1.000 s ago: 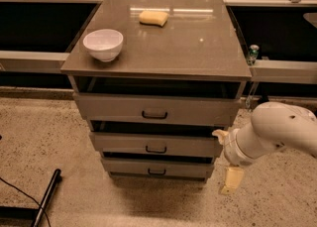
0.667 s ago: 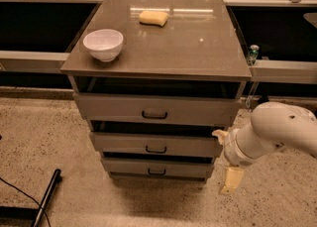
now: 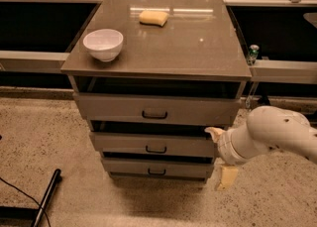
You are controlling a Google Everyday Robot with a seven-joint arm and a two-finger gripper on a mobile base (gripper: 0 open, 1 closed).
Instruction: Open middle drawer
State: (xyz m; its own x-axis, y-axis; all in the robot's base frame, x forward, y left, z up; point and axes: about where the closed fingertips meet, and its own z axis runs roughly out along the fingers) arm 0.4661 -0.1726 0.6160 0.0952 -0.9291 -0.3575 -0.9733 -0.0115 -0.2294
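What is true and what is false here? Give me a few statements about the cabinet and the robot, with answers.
1. A white bowl sits on the cabinet top. True.
2. The gripper is on the handle of the middle drawer. False: it is by the drawer's right end, apart from the handle.
3. The yellow sponge lies inside the bowl. False: it lies apart, near the top's back edge.
4. The robot's arm enters from the picture's right edge. True.

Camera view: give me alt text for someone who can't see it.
A white robot arm holds its open gripper at the right end of the middle drawer in a three-drawer cabinet, away from the drawer's handle. A white bowl and a yellow sponge rest on the cabinet top.
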